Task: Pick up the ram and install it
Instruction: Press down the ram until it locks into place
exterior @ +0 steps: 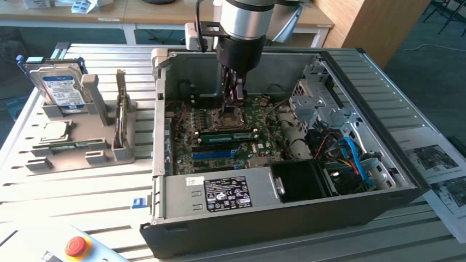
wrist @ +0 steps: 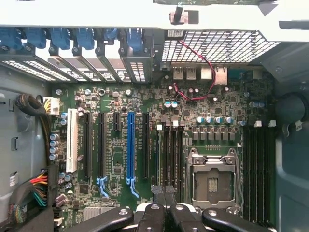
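Place: lab/workshop | evidence: slotted aluminium bench (exterior: 87,180), open PC case (exterior: 291,218), emergency-stop button (exterior: 76,245)

Wooden desks (exterior: 117,13) behind, grey floor (exterior: 429,38).

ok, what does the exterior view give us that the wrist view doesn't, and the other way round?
Exterior view adds: the hard drive upright in its holder outside the case, the red button, the labelled power supply, and a green stick, apparently the ram, standing on the board.
Wrist view adds: the blue latches along the rear slot brackets, the white slot and a red wire.
Both: the CPU socket, the long blue slot, and the claw, shut above the board.
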`<state>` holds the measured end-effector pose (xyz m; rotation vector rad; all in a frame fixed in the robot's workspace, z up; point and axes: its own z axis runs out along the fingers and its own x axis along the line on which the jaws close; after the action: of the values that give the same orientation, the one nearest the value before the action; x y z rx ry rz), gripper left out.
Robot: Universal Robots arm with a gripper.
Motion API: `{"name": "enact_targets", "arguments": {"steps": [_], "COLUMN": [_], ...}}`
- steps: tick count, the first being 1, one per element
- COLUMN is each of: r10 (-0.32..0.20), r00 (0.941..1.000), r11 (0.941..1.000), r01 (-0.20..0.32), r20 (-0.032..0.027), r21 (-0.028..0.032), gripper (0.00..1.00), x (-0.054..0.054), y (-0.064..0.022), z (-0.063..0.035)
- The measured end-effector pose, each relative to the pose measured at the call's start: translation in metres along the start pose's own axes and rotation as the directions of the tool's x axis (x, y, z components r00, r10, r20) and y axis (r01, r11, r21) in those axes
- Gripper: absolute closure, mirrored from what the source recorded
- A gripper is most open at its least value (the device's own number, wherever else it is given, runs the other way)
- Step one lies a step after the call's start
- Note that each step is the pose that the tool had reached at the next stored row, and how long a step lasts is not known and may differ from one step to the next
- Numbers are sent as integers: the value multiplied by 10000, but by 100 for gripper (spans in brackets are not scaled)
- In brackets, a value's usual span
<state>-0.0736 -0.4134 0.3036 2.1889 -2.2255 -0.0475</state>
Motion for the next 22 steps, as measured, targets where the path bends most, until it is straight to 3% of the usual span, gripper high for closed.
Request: {"name": "enact_targets", "arguments": {"steps": [6,22], "r10": [0,0], "r00": [10000,10000], "r11": [10000,10000], "r01": [0,0], "r20": [-3,-2], "r21": [-1,-1], "gripper": [90,90], "x": [0,-1], "y": [0,5], "z": [-4,-139]}}
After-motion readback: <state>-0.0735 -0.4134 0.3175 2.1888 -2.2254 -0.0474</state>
